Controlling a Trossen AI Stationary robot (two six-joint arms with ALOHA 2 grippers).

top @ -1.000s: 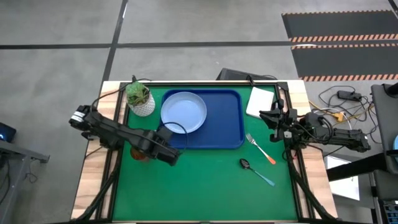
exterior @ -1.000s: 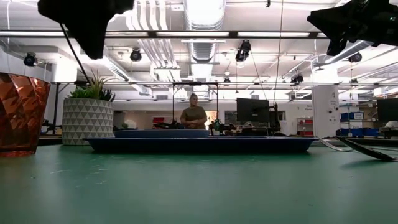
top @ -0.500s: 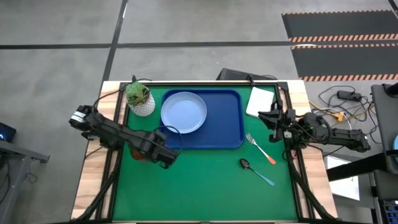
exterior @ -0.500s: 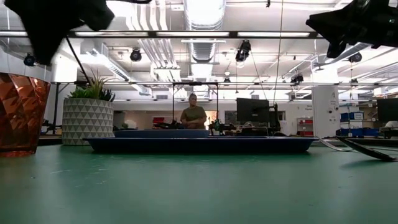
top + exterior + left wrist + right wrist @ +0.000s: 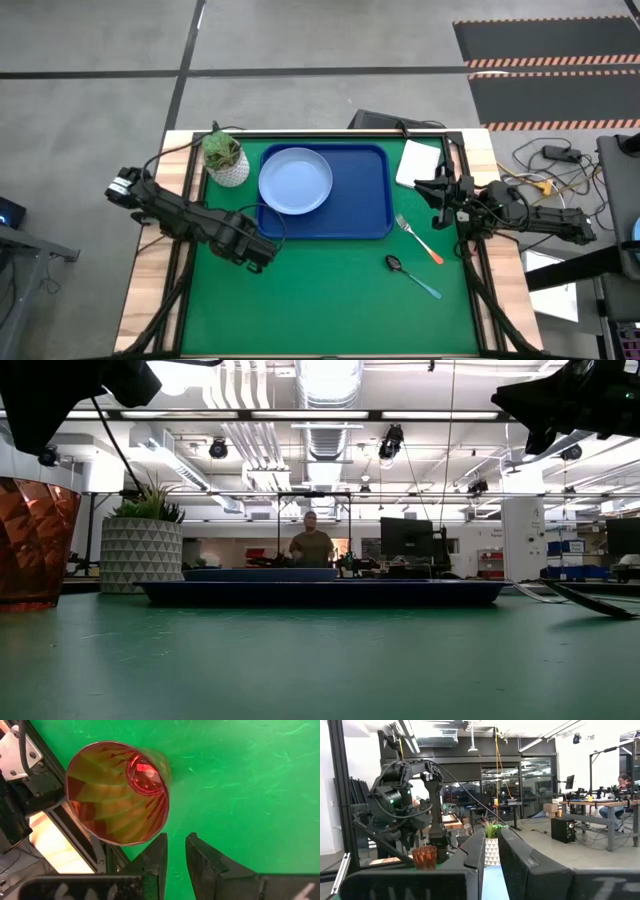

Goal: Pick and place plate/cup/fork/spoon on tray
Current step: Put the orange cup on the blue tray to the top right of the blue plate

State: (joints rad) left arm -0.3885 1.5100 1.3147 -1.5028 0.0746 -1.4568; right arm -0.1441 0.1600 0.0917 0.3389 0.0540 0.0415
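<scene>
Plate point(image 5: 295, 181) sits in the tray point(image 5: 365, 205), cup point(image 5: 118, 792) waits near the mat's left edge, fork point(image 5: 418, 238) and spoon point(image 5: 412, 276) lie by its right edge; left gripper point(image 5: 174, 854) hovers above the cup, fingers narrow and empty, right gripper point(image 5: 490, 851) idle, narrow too

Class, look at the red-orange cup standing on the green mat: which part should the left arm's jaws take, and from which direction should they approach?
Grip the cup across its rim or upper wall, coming from above. It stands upright with its mouth open to the left gripper, whose jaws are nearly shut and must open first. The faceted wall narrows toward the base, so a high grip likely holds best.
</scene>
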